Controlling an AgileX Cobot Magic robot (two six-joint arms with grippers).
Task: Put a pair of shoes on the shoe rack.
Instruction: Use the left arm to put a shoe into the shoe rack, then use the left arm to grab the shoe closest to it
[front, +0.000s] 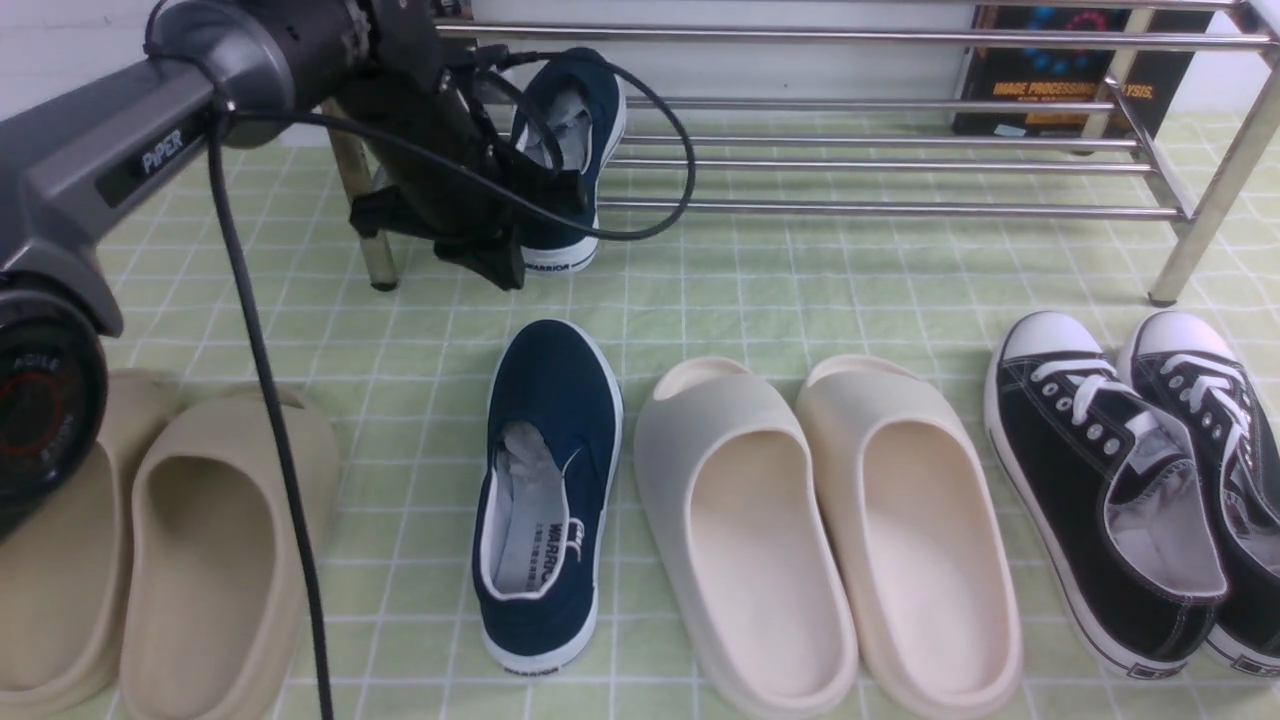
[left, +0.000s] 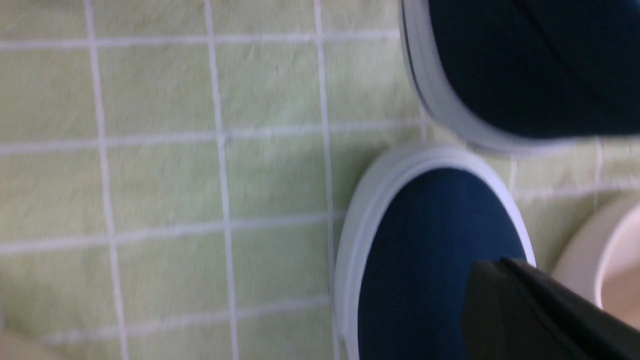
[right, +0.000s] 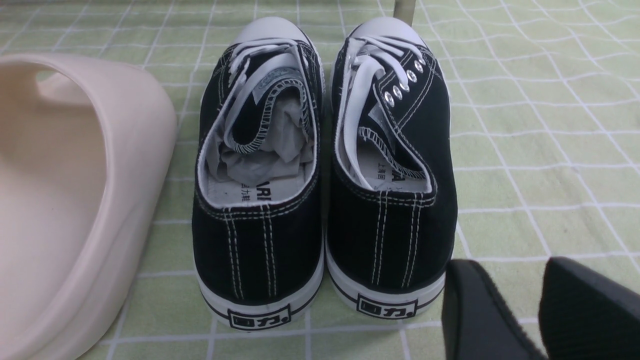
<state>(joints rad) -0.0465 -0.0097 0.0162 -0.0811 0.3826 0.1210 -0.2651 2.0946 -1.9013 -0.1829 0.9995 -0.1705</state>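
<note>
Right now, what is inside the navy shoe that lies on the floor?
Inside the navy shoe I see crumpled white paper and a white insole printed WARRIOR. The space toward the toe is covered, so I cannot see it.

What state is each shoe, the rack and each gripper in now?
Rack shoe: on the lower shelf, heel outward.
Floor shoe: upright on the floor.
Rack: holds one shoe.
Left gripper: shut.
Right gripper: open, empty.
Sneakers: paired on the floor.
Cream slides: paired on the floor.
Beige slides: paired on the floor.
</note>
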